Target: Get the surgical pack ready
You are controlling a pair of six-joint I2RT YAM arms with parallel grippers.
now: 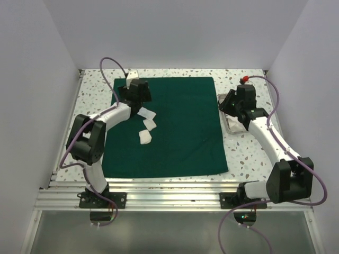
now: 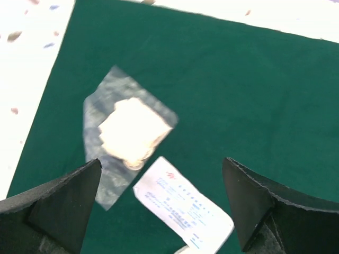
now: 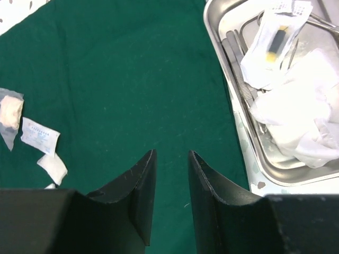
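The surgical pack is a dark green drape (image 1: pixel 180 127) spread flat over the middle of the table. My left gripper (image 1: pixel 139 101) hovers over its upper left part, jaws wide open (image 2: pixel 161 161) with nothing held. Below it lie a clear packet of gauze (image 2: pixel 130 132) and a white printed packet (image 2: pixel 183 206). My right gripper (image 1: pixel 229 108) is at the drape's right edge, beside the steel tray (image 1: pixel 231 127). Its jaws (image 3: pixel 172 152) stand a little apart over bare green fabric (image 3: pixel 132 79), with nothing between them.
The steel tray (image 3: pixel 275 172) sits on the speckled tabletop just off the drape's right edge and holds forceps, a wrapped item and crumpled white packets. Three small white gauze packets (image 1: pixel 144 137) lie on the drape's left part. White walls enclose the table.
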